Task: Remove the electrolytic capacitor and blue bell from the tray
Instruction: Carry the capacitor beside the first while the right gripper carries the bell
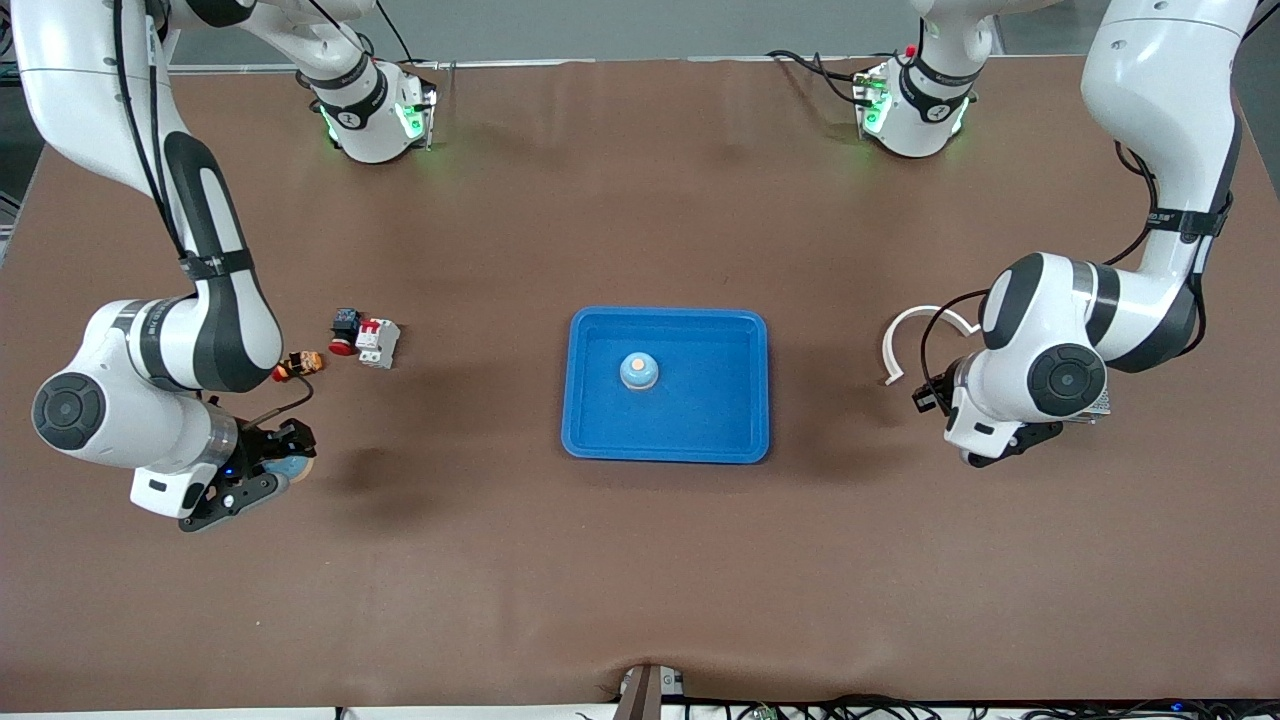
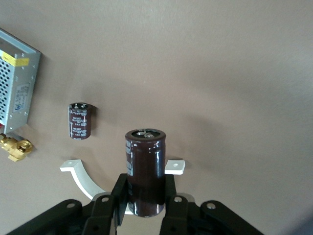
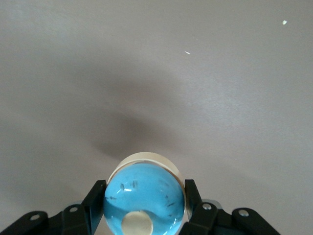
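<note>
Fingers of the left gripper point(image 2: 145, 208) clamp the lower body of an electrolytic capacitor point(image 2: 145, 169), keeping it upright over bare table beside a white curved bracket point(image 2: 80, 178) and a second capacitor point(image 2: 80, 120), presumably ready for set-down outside the tray point(image 1: 666, 441). Fingers of the right gripper point(image 3: 145, 208) pinch a blue bell point(image 3: 145, 196) by its sides, over the table well clear of the tray, where another blue bell point(image 1: 638, 371) sits. Both arms are bent low at their own table ends, wrists angled downward.
</note>
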Robot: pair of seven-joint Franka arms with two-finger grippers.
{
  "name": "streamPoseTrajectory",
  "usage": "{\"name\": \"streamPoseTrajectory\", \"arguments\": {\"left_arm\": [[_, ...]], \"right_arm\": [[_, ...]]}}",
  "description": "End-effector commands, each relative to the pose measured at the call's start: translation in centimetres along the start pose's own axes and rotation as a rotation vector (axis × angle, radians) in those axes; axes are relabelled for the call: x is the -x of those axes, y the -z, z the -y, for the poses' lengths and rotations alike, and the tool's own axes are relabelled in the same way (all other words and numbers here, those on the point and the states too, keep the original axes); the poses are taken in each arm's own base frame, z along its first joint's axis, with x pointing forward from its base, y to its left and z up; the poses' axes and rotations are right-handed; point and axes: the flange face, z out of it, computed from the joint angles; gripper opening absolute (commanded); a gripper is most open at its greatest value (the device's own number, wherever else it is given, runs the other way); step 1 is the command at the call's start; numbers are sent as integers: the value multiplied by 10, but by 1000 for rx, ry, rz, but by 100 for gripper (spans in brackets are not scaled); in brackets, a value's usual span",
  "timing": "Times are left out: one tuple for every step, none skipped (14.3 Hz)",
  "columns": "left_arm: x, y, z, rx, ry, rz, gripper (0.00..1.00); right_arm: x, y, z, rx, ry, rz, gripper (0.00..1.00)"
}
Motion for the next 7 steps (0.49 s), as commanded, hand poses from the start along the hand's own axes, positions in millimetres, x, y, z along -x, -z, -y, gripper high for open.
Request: {"name": "streamPoseTrajectory", "arguments": {"left_arm": [[17, -4, 2, 8, -13, -13, 0], [17, -13, 4, 20, -11, -21, 0], [17, -24, 10, 27, -4, -26, 0], [17, -29, 13, 30, -9, -31, 0], [18, -33, 12, 29, -15, -29, 0], [17, -34, 11, 28, -19, -28, 0], [15, -36, 12, 29, -17, -27, 0]], "right_arm": [[13, -12, -1, 15, 53, -39, 58], [16, -17, -6, 24, 58, -48, 58], [16, -19, -8, 27, 64, -52, 58], [17, -26, -10, 27, 66, -50, 58], [17, -29, -10, 27, 74, -52, 58], [18, -34, -10, 26, 83, -47, 58], [18, -36, -10, 26, 83, -48, 58]]}}
